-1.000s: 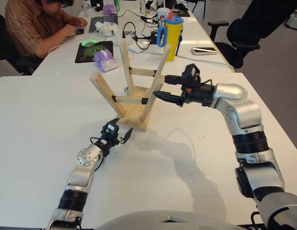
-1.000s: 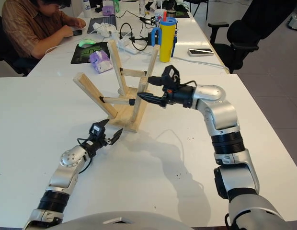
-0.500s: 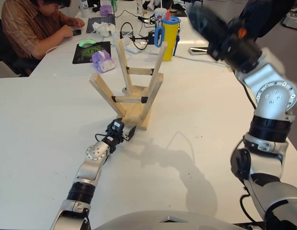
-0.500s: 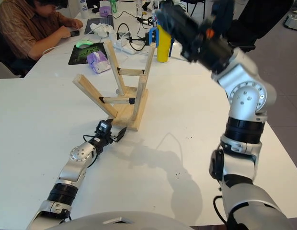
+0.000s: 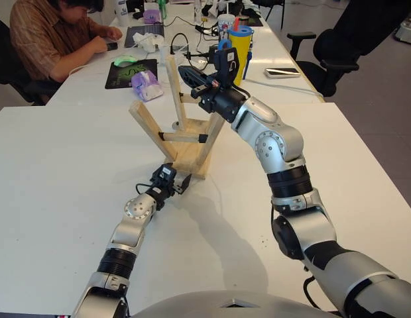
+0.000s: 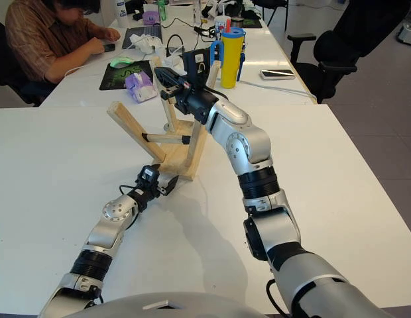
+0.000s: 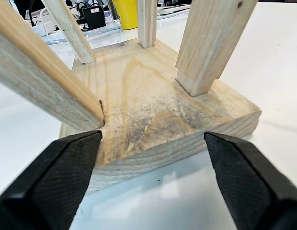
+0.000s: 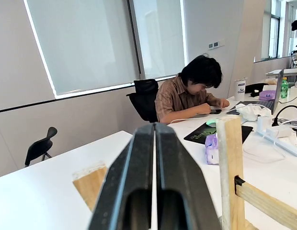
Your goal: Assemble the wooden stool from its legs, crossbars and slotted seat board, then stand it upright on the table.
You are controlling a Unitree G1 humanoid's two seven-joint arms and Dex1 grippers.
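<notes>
White table holds the stool inverted at 12 o'clock, seat down. Left gripper gapes astride the seat's 6 o'clock edge; right gripper, pressed together, sits among the legs. Stiff, likely light wood: grasp a leg.

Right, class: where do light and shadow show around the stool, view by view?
Left wrist view: the seat board casts a thin dark shadow on the glossy white table beneath its near edge, inside the open left pincer. Right wrist view: bright window blinds backlight the room, so the shut right pincer reads dark.
</notes>
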